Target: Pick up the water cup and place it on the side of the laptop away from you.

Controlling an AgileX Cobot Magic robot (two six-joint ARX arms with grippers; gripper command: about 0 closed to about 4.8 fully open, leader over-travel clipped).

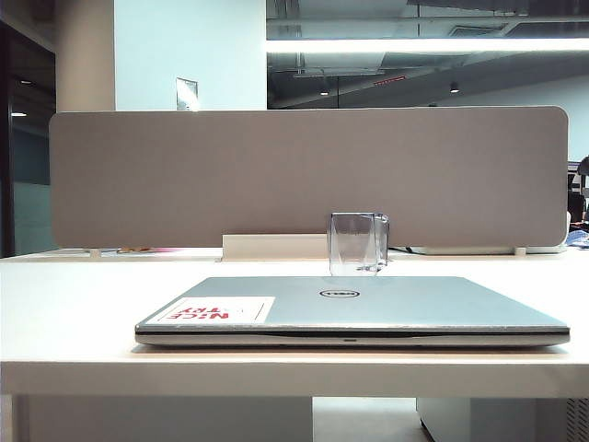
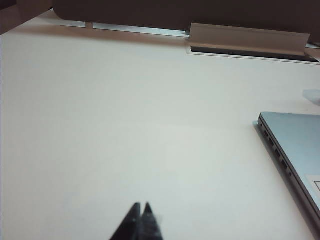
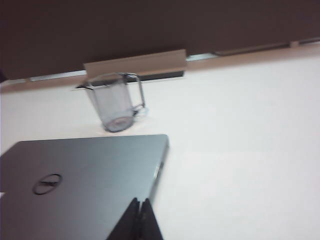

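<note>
The small clear glass water cup (image 1: 358, 244) with its side handle is standing upright on the white counter (image 1: 74, 304) just beyond the far edge of the closed silver-grey Dell laptop (image 1: 368, 308), between the laptop and the grey divider panel (image 1: 304, 175). By that, the placing looks done, so you are now in the parking step: be keeping both arms low and well clear of the laptop, and avoid any sweep toward its far side that could tip the cup.

Your right hand (image 3: 139, 210) is hanging over the laptop's near right corner with its fingers pressed together on nothing; the cup is sitting well apart from it, past the laptop's lid. Your left hand (image 2: 141, 212) is hovering over bare counter to the laptop's left, fingers likewise pressed together and empty, with part of the cup just showing at the right edge of its view.
</note>
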